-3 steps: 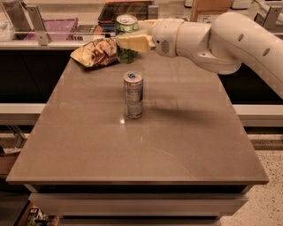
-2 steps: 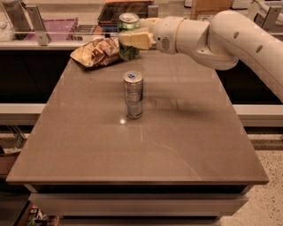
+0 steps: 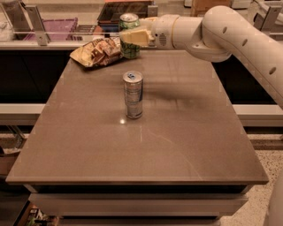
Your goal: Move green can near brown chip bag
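The green can (image 3: pixel 128 23) is held upright above the far edge of the table, right beside the brown chip bag (image 3: pixel 96 51), which lies flat at the far left. My gripper (image 3: pixel 132 37) reaches in from the right and is at the can's middle, its pale fingers (image 3: pixel 135 36) across the can's front. The can's silver top shows above the fingers and its green base below them.
A taller slim silver-grey can with a blue top (image 3: pixel 133 94) stands in the middle of the brown table (image 3: pixel 177 145). Behind the table is a counter with a purple bin (image 3: pixel 55 27) and a dark tray (image 3: pixel 126 9). My white arm (image 3: pixel 230 31) spans the far right.
My gripper and the green can have moved slightly up and away toward the table's far edge, staying beside the chip bag. The silver can has not moved.
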Motion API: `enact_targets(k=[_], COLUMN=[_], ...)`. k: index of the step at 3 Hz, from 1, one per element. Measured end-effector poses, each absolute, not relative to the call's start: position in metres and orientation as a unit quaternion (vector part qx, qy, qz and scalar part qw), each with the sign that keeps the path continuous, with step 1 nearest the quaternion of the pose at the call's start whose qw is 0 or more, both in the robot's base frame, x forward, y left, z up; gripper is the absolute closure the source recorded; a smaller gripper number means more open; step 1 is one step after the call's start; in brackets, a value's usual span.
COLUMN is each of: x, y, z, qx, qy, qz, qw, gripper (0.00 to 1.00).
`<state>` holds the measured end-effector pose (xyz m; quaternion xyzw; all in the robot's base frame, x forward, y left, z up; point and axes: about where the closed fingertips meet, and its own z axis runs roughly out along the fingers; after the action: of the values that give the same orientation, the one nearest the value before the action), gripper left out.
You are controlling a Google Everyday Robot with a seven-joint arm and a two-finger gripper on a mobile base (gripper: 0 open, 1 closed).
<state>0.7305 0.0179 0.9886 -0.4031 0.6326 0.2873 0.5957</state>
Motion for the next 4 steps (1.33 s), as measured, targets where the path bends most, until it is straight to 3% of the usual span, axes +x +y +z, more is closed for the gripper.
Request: enact_targets(k=[4], x=[0.777], y=[0.029], z=[0.933], qx=[-0.380], qy=[0.661], qz=[0.276], qw=[0.584], gripper=[1.00])
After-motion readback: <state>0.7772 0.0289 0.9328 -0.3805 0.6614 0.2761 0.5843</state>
